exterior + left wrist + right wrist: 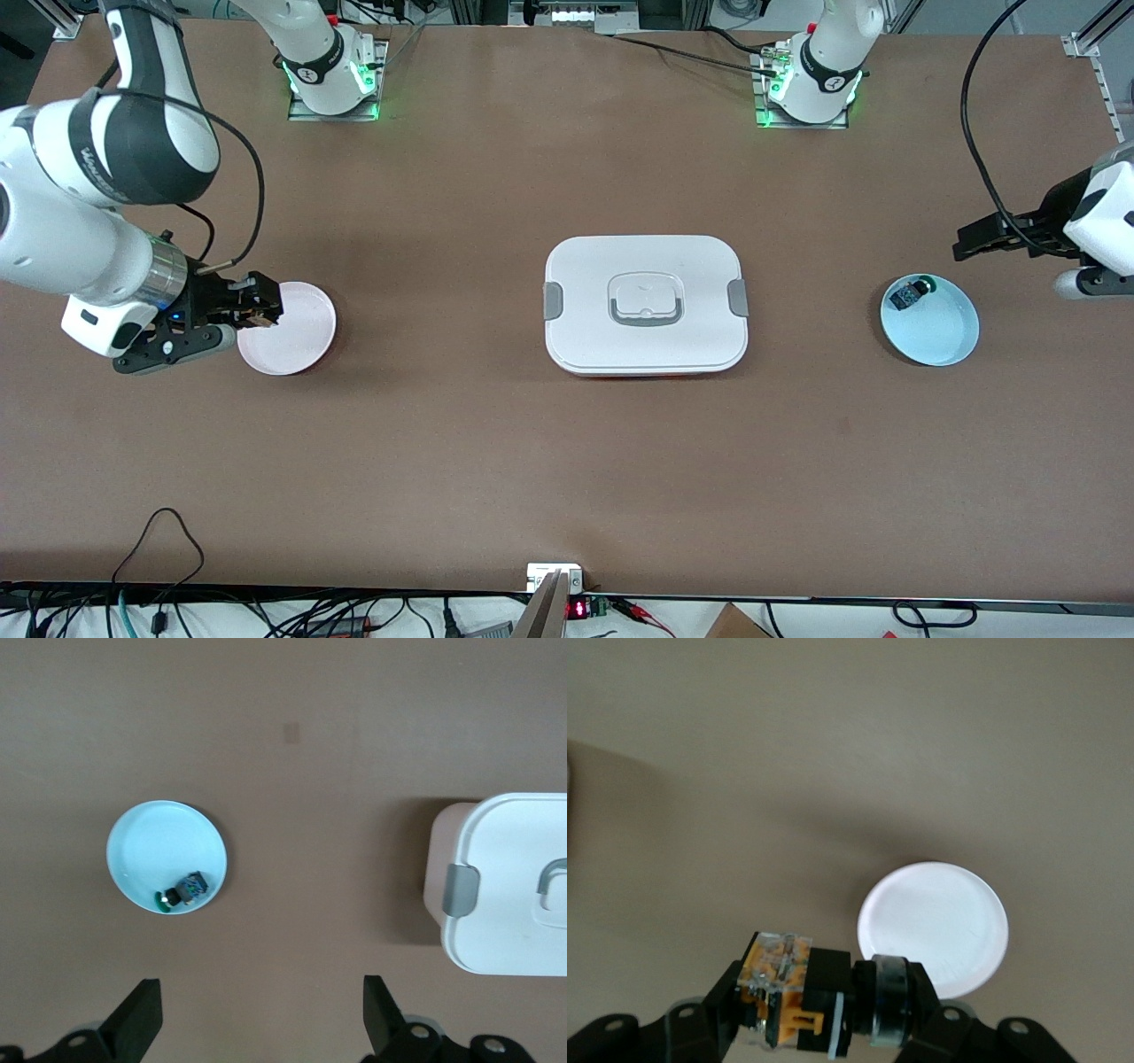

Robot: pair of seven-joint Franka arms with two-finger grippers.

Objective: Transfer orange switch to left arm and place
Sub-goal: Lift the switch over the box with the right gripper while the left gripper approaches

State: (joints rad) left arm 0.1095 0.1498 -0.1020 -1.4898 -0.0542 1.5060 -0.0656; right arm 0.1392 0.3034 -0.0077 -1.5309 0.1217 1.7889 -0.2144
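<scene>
One orange switch point(793, 997), lying crosswise between the clenched jaws of the right gripper point(252, 306) above the pink plate's point(301, 341) edge, has the box point(645, 304) standing between it and the released left gripper point(979, 239), which waits near the blue plate point(939, 337).

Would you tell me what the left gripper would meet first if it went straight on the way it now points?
Probably bare table: the open left gripper looks down between the blue plate and the box, though depth is unclear.
</scene>
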